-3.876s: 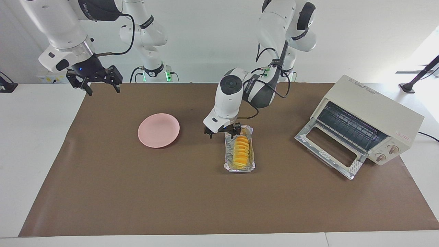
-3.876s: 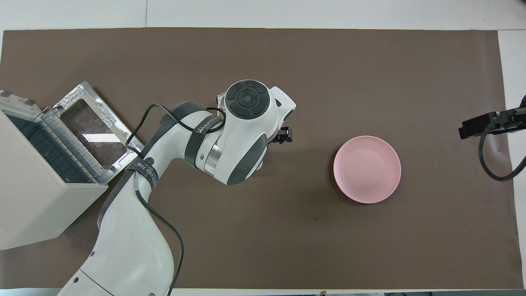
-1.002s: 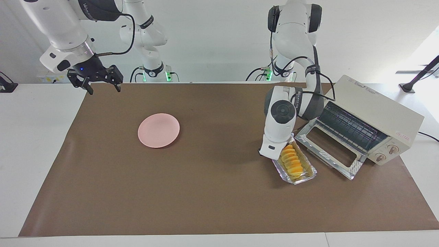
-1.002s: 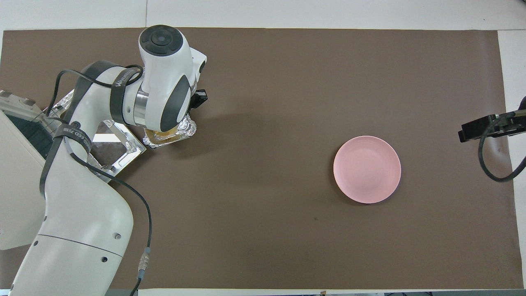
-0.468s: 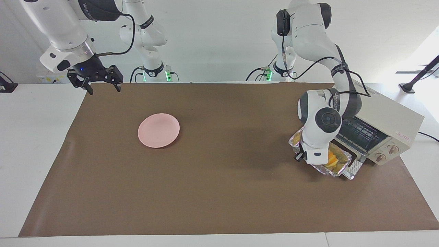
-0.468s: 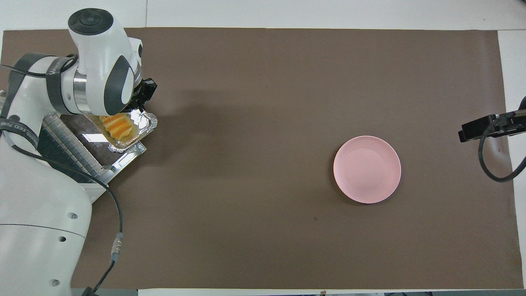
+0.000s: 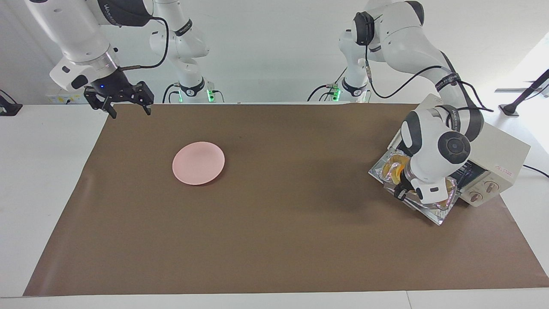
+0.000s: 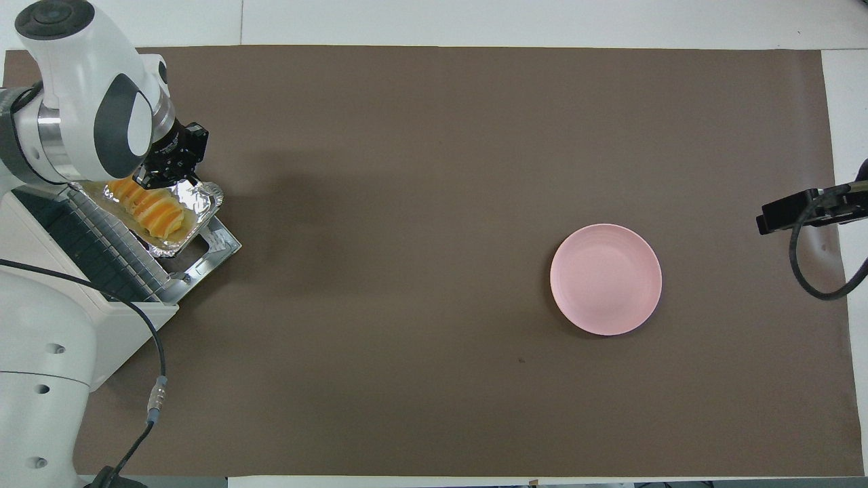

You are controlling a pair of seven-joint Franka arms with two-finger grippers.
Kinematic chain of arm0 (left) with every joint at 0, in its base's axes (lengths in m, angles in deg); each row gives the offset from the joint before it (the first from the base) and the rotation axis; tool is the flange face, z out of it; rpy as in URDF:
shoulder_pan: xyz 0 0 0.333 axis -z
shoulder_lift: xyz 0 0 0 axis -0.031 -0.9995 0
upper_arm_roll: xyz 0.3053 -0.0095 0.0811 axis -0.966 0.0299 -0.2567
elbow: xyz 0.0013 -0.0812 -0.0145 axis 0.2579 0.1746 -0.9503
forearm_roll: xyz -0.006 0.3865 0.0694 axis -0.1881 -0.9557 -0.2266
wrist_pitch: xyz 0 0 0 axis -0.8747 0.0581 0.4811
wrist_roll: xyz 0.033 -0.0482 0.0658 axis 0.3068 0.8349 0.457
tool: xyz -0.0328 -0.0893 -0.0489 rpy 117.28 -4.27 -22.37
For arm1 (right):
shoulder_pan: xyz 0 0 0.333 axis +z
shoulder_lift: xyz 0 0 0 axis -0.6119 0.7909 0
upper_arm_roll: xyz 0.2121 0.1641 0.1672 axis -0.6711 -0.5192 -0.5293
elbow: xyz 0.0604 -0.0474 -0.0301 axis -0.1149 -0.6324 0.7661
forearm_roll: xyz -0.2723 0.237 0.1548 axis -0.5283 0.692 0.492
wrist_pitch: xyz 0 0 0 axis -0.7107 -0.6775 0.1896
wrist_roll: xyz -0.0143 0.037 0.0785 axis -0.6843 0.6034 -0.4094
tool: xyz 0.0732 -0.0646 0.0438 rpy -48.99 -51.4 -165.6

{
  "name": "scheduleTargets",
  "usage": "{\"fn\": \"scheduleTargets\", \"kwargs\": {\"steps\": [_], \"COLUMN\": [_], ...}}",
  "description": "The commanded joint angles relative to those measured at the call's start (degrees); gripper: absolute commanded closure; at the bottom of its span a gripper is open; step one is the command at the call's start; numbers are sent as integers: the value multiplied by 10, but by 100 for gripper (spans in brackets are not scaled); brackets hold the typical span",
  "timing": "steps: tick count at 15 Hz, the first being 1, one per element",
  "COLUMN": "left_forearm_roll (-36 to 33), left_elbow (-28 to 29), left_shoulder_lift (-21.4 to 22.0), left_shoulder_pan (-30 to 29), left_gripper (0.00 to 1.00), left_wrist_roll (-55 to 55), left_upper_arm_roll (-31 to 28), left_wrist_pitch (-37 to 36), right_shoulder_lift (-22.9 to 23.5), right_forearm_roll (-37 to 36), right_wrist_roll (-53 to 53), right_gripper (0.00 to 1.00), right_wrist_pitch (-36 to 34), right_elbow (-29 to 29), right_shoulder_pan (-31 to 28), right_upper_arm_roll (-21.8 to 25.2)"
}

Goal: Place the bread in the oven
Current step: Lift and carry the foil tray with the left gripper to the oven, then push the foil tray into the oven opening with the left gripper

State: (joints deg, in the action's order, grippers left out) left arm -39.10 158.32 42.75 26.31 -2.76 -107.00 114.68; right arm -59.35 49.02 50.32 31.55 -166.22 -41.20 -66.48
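Observation:
The bread [image 7: 392,169], a row of golden-yellow slices, lies in a crinkled silver foil tray [image 7: 446,196]. My left gripper [image 7: 403,189] is shut on the tray's edge and holds it over the oven's open glass door [image 7: 435,216], just in front of the opening. The cream-white oven [image 7: 493,143] stands at the left arm's end of the table. The overhead view shows the bread [image 8: 150,209], the tray [image 8: 205,198], the left gripper [image 8: 163,177], the door [image 8: 218,248] and the wire rack [image 8: 88,251]. My right gripper [image 7: 125,109] waits open above the table's other end.
A pink round plate [image 7: 198,163] lies on the brown mat toward the right arm's end, also in the overhead view [image 8: 605,279]. The left arm's forearm and wrist hang over the oven's top and hide most of its opening in the facing view.
The left gripper has carried the foil tray with the bread from the table's middle to over the oven door, turning it toward the opening. The right arm has not moved.

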Motion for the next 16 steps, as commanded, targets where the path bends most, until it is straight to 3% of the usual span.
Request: {"fn": "scheduleTargets", "kwargs": {"steps": [1,9,16], "left_forearm_roll": [9,6,4], "left_elbow": [-9,-4,32], "left_shoulder_lift": [3,14,42], "left_shoulder_pan": [-1,-13,-36], "left_gripper": [100,100,100], "left_wrist_roll": [11,1,-73], "left_upper_arm_roll": [-8,-22,-26], "left_wrist_pitch": [-23,-30,-29], "right_shoulder_lift": [1,1,1], "right_forearm_roll": [7,7,7], "right_wrist_roll": [-8,-8,-8], "right_gripper": [0,0,0], "right_wrist_pitch": [-8,-8,-8], "right_elbow": [4,4,4], "right_shoulder_pan": [-10,-10,-10], "right_upper_arm_roll": [-9,-9,-9]}}
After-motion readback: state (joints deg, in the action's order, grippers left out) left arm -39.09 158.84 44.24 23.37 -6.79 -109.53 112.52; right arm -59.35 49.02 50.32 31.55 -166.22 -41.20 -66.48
